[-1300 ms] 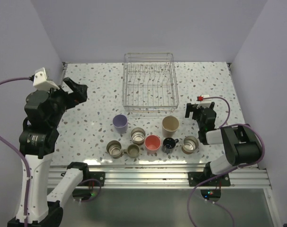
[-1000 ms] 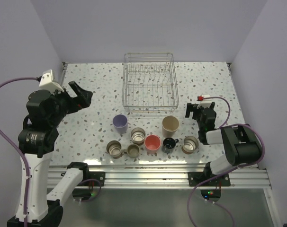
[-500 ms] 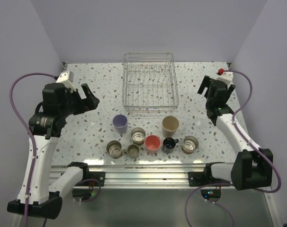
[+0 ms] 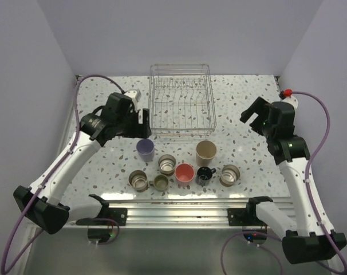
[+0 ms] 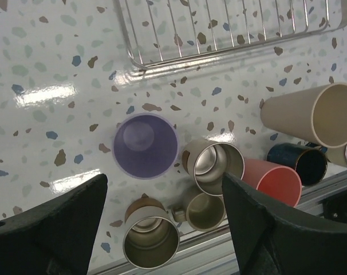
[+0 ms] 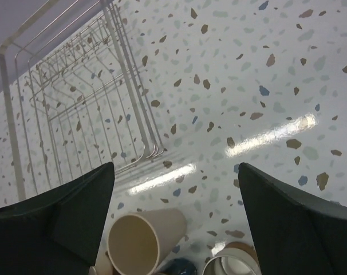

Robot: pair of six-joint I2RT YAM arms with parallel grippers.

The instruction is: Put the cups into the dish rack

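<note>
The cups (image 4: 184, 172) are stood upright, mouths up, clustered by the near edge; the dish rack (image 4: 182, 130) is set mid far edge, long axis far-to-near; the left gripper (image 5: 162, 189) and right gripper (image 6: 176, 172) are held spread, empty.

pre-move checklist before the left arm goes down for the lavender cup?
1. Left gripper open and empty: ok.
2. Lavender cup upright, lying between the fingers in the wrist view: ok.
3. Room for a finger beside it: cannot tell; a metal cup stands close by.
4. Dish rack free to receive: ok, no cups inside.
5. Right gripper out of the way: ok, open, off to the right of the rack, high over bare table.
</note>
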